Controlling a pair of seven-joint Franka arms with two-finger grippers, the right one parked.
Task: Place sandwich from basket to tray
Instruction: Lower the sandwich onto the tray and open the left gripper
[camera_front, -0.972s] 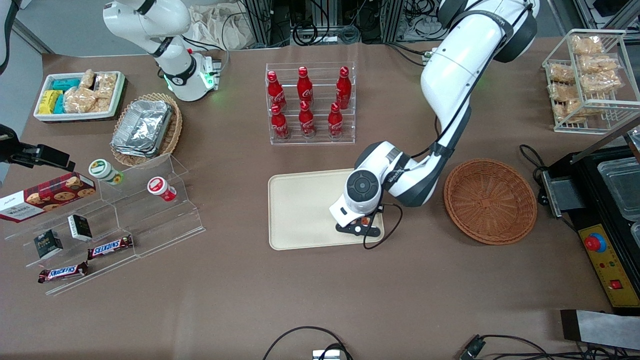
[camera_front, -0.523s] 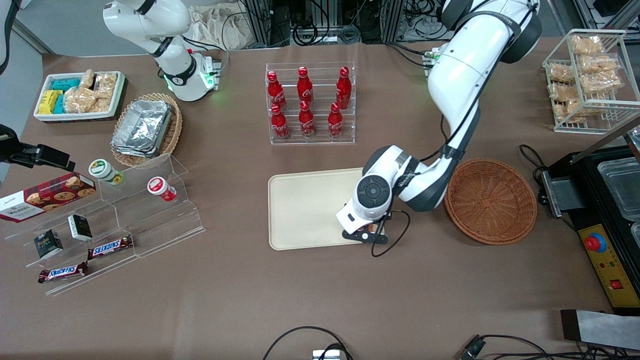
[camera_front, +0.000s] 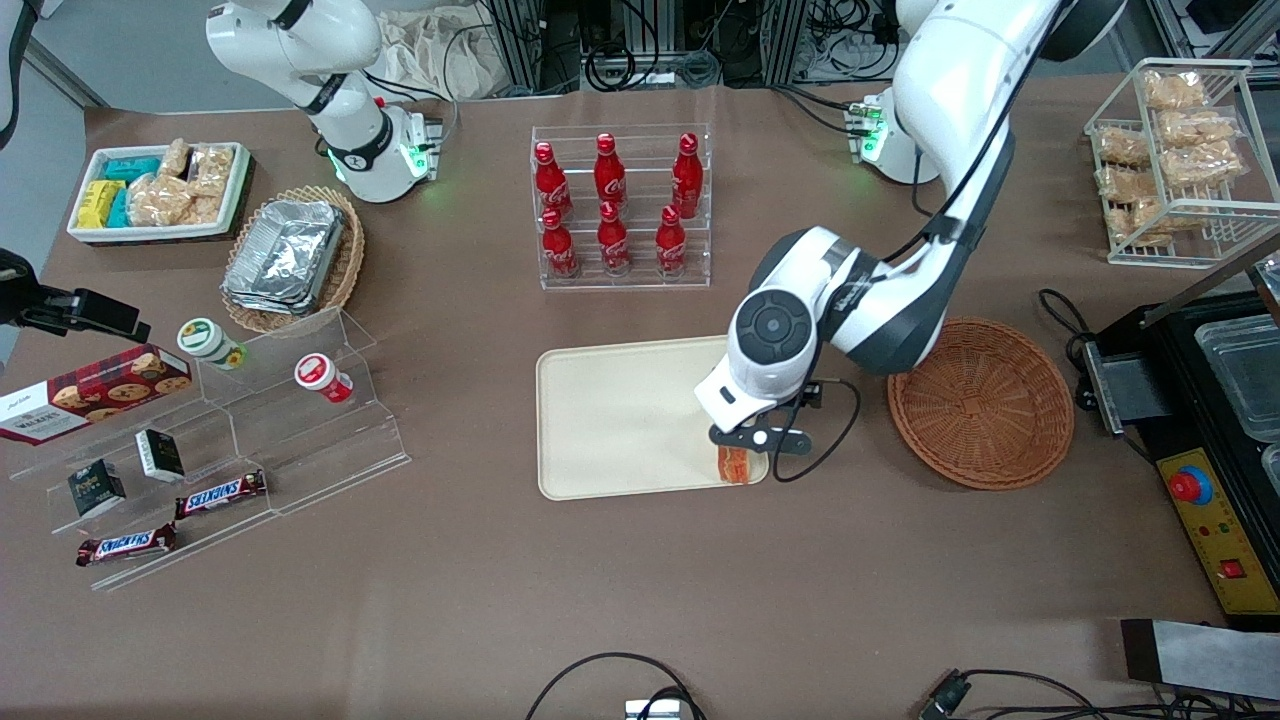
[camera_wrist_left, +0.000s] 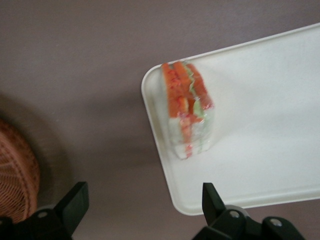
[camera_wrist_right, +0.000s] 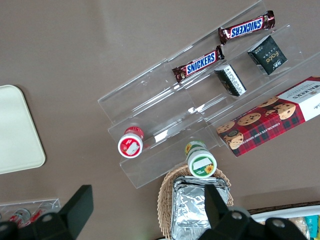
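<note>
So the sandwich (camera_front: 734, 465) is sitting on the tray (camera_front: 610, 420) now, tucked right into the tray's corner nearest the front camera on the basket's side, basically up against the low rim. In the wrist view you can see it (camera_wrist_left: 188, 110) standing with the cut edge up, orange-red and pale green layers showing, white bread below, and nothing is touching it. The hand (camera_wrist_left: 145, 205) is spread wide, both dark fingertips (camera_wrist_left: 75, 202) well clear of the sandwich, so it's let go and just hangs above that tray corner. From the front the hand (camera_front: 757, 437) sits right above the sandwich, with the white wrist covering part of the tray edge. The basket (camera_front: 981, 402), the dark reddish-brown wicker one, is beside the tray toward the working arm's end of the worktop (camera_front: 640, 590), and I can't see anything in it. A sliver of its weave (camera_wrist_left: 17, 175) shows in the wrist view too. Farther from the front camera than the tray there's a clear rack of red cola bottles (camera_front: 612, 208). Toward the parked arm's end you've got a clear stepped stand (camera_front: 300, 420) with Snickers bars (camera_front: 220, 492) and small tubs, a cookie box (camera_front: 95, 392), and a lighter wicker basket with foil containers (camera_front: 290, 255).
</note>
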